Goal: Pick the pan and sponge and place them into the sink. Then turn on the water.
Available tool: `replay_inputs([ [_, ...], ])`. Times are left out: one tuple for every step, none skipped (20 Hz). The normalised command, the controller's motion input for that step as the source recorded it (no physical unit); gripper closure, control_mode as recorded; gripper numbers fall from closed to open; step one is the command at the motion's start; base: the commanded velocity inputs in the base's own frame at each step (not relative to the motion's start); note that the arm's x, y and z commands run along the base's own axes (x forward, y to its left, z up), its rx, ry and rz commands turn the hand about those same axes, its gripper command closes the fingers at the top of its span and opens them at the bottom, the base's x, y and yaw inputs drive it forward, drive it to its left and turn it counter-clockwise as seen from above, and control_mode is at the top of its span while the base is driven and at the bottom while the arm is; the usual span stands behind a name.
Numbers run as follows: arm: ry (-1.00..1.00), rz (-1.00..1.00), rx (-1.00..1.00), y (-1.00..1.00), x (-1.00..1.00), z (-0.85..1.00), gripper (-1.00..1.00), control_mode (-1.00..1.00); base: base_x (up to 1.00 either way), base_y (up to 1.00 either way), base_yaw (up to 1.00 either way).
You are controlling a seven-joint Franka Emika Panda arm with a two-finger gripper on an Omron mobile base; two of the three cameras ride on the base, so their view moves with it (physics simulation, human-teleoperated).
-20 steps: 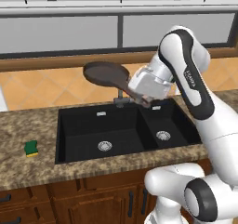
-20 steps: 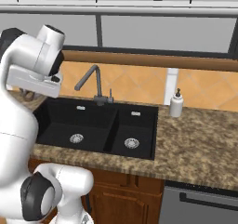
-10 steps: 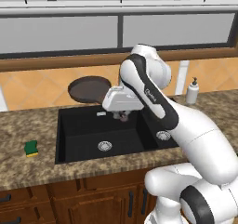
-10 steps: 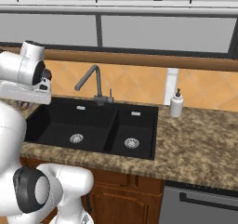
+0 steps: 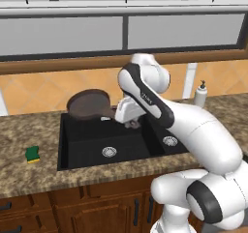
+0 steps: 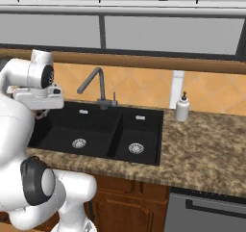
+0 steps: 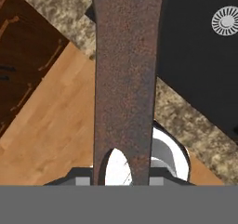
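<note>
Gripper [image 5: 131, 123]: clamped on the pan's handle.
Pan [image 5: 88, 104]: held tilted above the sink's [image 5: 77, 150] rear left rim.
Sponge [image 5: 33, 154]: on the counter [image 5: 29, 176], left of the sink.

One pan [image 5: 87, 104]. One sponge [image 5: 33, 153]. One sink [image 6: 120, 147], divided into two basins, with two drains: one [image 6: 79, 143] in the larger basin and one [image 6: 136, 148] in the smaller. One faucet [image 6: 94, 84]. One soap bottle [image 6: 182, 108]. One robot arm [image 5: 160, 106] carrying one gripper [image 5: 131, 124]. One stone counter [image 6: 206, 149]. Two window panes above the backsplash.
</note>
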Motion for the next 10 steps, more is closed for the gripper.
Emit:
replay_inputs([
  [0.05,0.29,0.00,-0.51,0.20,-0.45,1.00,-1.00,0.00,0.00,0.00],
  [0.03,0.30,0.00,-0.56,0.21,-0.49,1.00,-1.00,0.00,0.00,0.00],
  [0.00,0.29,0.00,-0.55,0.16,-0.48,1.00,-1.00,0.00,0.00,0.00],
  [0.00,0.27,0.00,-0.59,0.17,-0.45,1.00,-1.00,0.00,0.00,0.00],
  [0.00,0.24,0.00,-0.58,0.15,-0.46,1.00,-1.00,0.00,0.00,0.00],
  [0.00,0.18,0.00,-0.53,0.12,-0.51,1.00,-1.00,0.00,0.00,0.00],
  [0.00,0.12,0.00,-0.47,0.10,-0.56,1.00,-1.00,0.00,0.00,0.00],
  [0.00,0.05,0.00,-0.38,0.13,-0.60,1.00,-1.00,0.00,0.00,0.00],
  [0.00,0.02,0.00,-0.26,0.21,-0.64,1.00,-1.00,0.00,0.00,0.00],
  [-0.02,0.00,-0.01,-0.09,0.29,-0.64,1.00,-1.00,0.00,0.00,0.00],
])
